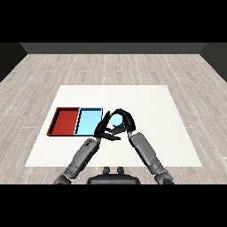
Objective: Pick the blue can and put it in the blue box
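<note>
The blue can (pixel 117 120) is clasped by the curled fingers of the right hand (pixel 126 122), just beside the light blue tray (pixel 88 120), while the left hand (pixel 104 128), fingers relaxed, is held close against it.

One table (pixel 146 133), white. Two trays lie on it, side by side near its left edge: one red tray (pixel 56 122) and one blue tray (pixel 81 123), the red one nearer that edge. One can (pixel 117 119), light blue, shows just right of the blue tray. Two forearms come in over the table's near edge: one left forearm (pixel 83 153) and one right forearm (pixel 144 150), both grey. Two hands, both black: one left hand (pixel 104 128) and one right hand (pixel 126 122), close together at the can.
</note>
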